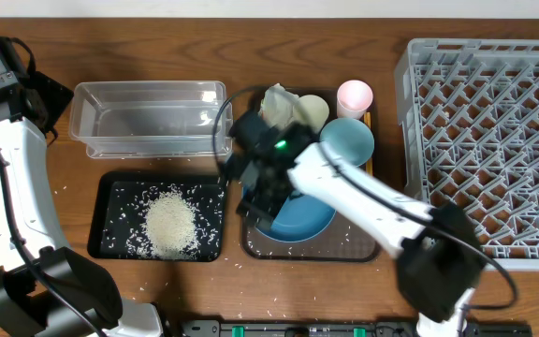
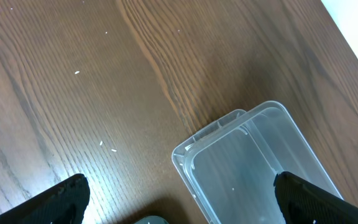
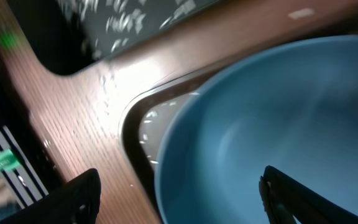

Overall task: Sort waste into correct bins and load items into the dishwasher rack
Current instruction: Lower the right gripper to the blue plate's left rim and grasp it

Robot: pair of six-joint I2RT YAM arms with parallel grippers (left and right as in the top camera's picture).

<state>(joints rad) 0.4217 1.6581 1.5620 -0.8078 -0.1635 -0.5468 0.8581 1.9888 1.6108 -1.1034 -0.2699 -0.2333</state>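
Maybe a third done, I'd guess: the rice is mostly heaped in the black tray with stray grains on the counter, but the clear tub looks empty, the tissue sits by the white cup, and the rack holds nothing. The deep-blue bowl sits on the brown serving tray, smooth and clean-looking, beside the light-blue bowl. The right gripper hangs over its left rim with jaws wide and holding nothing, and the left gripper is wide too, by the tub's corner
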